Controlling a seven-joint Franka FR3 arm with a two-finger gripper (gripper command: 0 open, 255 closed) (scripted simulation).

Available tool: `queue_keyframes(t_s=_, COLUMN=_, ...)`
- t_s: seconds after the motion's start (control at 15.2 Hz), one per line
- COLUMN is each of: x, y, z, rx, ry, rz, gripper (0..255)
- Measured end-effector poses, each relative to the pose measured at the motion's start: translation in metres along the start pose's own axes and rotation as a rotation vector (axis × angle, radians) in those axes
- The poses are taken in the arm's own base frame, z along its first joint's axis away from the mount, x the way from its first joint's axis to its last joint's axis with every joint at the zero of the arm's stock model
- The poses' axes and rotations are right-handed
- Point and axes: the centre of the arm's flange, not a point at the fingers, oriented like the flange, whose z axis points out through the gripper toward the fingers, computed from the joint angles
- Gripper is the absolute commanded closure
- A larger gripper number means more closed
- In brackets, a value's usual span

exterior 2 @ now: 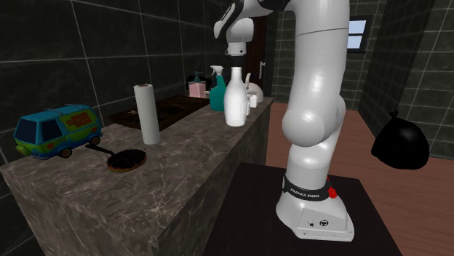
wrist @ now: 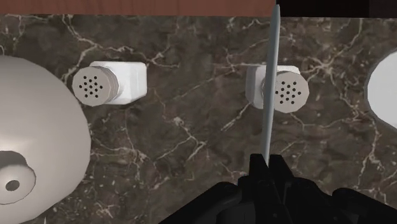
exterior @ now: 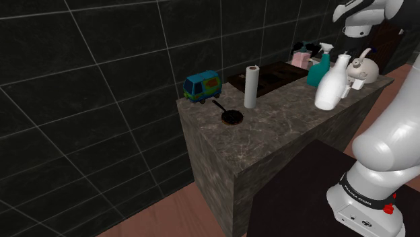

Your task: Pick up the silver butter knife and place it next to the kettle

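The silver butter knife (wrist: 271, 95) is a thin grey blade standing edge-on out of my gripper (wrist: 268, 167), whose black fingers are shut on its handle end. It hangs above the dark marble counter (wrist: 191, 133), its blade crossing over one white shaker (wrist: 289, 89). A second shaker (wrist: 111, 83) lies between the knife and the pale rounded kettle (wrist: 32, 146). In the shoulder view the kettle (exterior: 364, 65) stands at the counter's far end, under the arm's hand (exterior: 357, 23).
A tall white bottle (exterior: 333, 84), a teal spray bottle (exterior: 320, 66), a paper towel roll (exterior: 251, 86), a small black pan (exterior: 231, 117) and a toy van (exterior: 203, 86) share the counter (exterior: 283, 134). A black bag (exterior 2: 400, 142) sits on the floor.
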Motion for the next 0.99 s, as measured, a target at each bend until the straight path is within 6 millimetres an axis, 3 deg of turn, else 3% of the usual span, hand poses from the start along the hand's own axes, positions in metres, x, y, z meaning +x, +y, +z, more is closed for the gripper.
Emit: queue_keyframes(t_s=0.99, x=0.003, y=0.002, z=0.073, rx=-0.009, ry=0.011, rz=0.002, gripper=255)
